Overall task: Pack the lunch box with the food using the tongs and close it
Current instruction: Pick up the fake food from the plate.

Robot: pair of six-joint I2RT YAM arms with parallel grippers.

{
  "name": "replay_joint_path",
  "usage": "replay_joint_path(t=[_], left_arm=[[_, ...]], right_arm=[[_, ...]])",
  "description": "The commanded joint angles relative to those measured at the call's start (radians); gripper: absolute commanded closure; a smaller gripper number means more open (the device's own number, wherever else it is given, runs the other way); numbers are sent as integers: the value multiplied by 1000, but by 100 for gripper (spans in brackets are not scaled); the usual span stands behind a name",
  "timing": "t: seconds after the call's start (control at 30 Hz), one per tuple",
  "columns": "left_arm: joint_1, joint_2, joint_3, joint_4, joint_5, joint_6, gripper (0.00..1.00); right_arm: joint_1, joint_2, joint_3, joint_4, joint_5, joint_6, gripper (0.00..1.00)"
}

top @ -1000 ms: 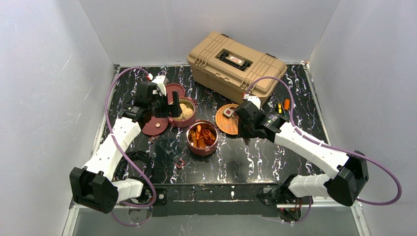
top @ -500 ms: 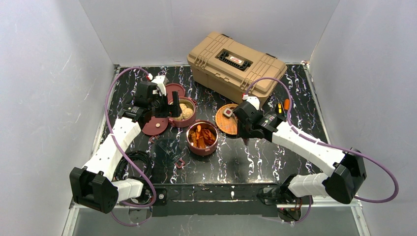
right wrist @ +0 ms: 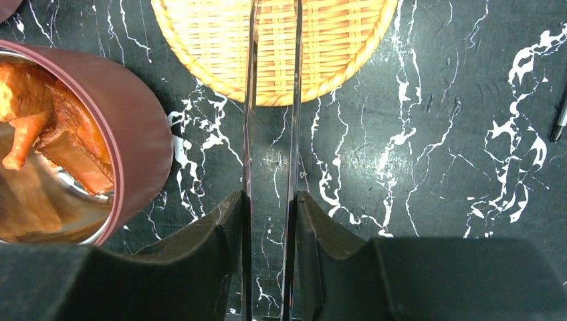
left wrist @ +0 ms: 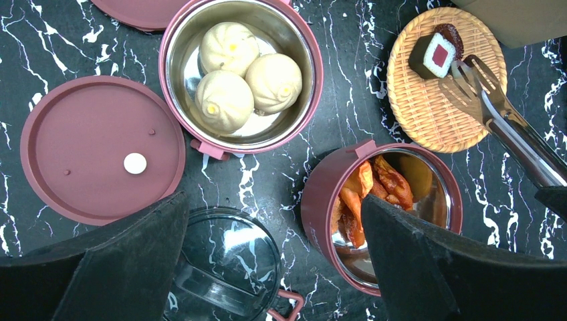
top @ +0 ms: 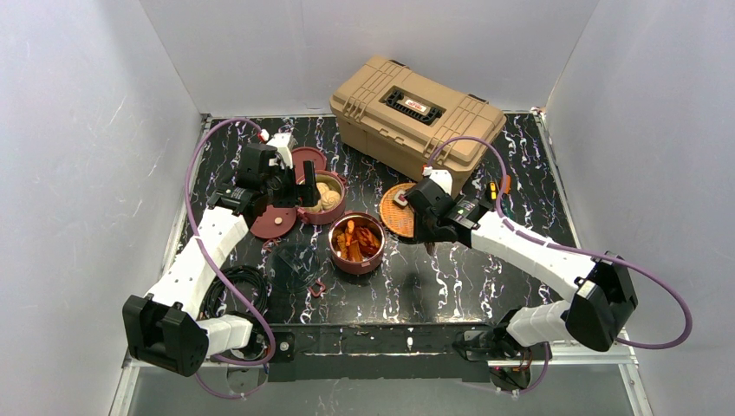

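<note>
Two bowls of the lunch box are loaded. The far bowl [left wrist: 267, 144] holds three buns [left wrist: 273, 81]; the near bowl [left wrist: 321, 200] holds the orange and red chunks [left wrist: 374, 190]. Both stand open on the table, close together but not stacked.

One piece [left wrist: 434, 53] is left on the woven plate [left wrist: 428, 114], a dark block with a red-and-white face. A small dark red bit sits touching it at the plate's far edge.

Right gripper [right wrist: 269, 200] is clamped on the tongs [left wrist: 518, 137] low on the shaft, both arms pinched between its fingers. The arms run out over the plate with a narrow gap between them. The tips sit just beside the block, and nothing is between them as far as I can tell.

Left gripper [left wrist: 273, 200] is spread wide, holds nothing, and hovers above the gap between the flat lid [left wrist: 87, 134] and the near bowl.

Both lids are off. One lies left of the far bowl, and a second lid [left wrist: 134, 10] lies behind it. A clear round part [left wrist: 227, 267] with a maroon clip lies under the left wrist; I can't tell what it is.

My read: food transfer is nearly done.
- Left to do: grab the last piece and drop it in a bowl.
- Then stack the bowls, put the lids on and latch the clasp.
- No closing step has started.
</note>
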Motion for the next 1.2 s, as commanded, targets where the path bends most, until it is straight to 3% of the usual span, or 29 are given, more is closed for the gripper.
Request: replay_joint_path(t=[0.0, 0.73, 1.17], left_arm=[[4, -36, 34, -24, -5, 9, 1], [3, -32, 33, -22, 7, 6, 1], [3, -33, 35, -23, 4, 6, 1]], right_arm=[[-4, 12, -2, 51, 47, 0, 59], [-5, 2, 37, -25, 141, -6, 58], [-8, 48, 51, 36, 108, -63, 57]])
